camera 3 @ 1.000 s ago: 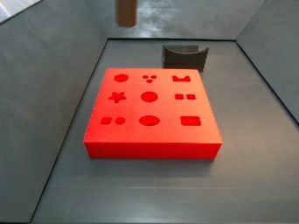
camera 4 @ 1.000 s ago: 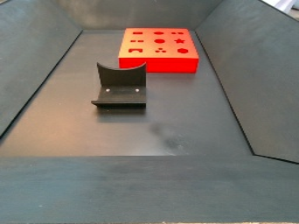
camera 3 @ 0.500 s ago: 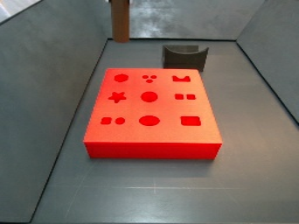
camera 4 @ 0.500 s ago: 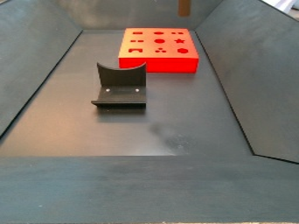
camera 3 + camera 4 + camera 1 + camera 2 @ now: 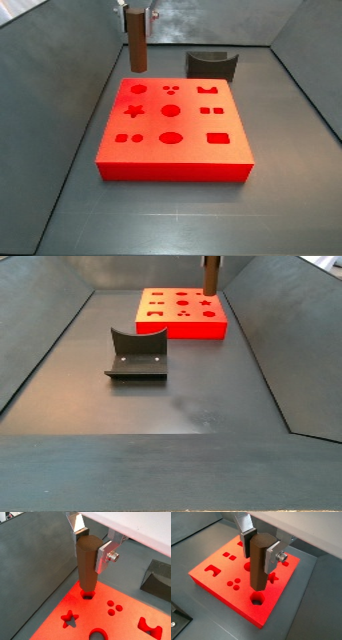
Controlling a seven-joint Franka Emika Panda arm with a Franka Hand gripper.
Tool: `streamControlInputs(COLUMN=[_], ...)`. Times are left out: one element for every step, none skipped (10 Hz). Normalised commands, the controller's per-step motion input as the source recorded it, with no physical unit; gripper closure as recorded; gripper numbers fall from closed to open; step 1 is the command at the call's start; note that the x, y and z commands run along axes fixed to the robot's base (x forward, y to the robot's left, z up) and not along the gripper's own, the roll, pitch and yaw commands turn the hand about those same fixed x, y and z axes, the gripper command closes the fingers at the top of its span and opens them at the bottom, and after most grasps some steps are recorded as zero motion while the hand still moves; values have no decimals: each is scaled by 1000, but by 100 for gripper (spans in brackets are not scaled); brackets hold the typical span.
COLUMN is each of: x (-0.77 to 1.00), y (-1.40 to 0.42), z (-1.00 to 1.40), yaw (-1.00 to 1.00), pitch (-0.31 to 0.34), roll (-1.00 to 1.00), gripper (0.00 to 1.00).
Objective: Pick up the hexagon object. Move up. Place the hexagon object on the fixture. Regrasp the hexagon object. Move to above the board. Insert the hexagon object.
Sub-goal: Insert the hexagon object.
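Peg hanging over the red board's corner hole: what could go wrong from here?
The gripper holds the hexagon object upright, its tip just above a small hexagonal hole near the board corner. Likely risks: the hexagon's faces may not match the hole and jam on the rim; pressing on could make it slip in the jaws.

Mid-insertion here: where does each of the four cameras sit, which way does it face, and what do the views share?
Wrist view: looks down past the gripper at the dark brown hexagon peg over the bright red board.
Wrist view: the same from the opposite side; silver fingers show.
Side view: faces the board's near end, dark grey fixture behind.
Side view: the fixture in front, the board behind.
All share peg and board.
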Motion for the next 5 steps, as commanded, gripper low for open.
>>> streamControlInputs(x=[-80, -63, -80, 91, 11], y=[0, 29, 77, -89, 57], z=[-717, -943, -703, -46, -626], yaw=[-123, -229, -217, 0, 0], pitch=[-41, -16, -21, 0, -43], roll=[0, -9, -71, 0, -3], gripper=[100, 100, 100, 100, 100])
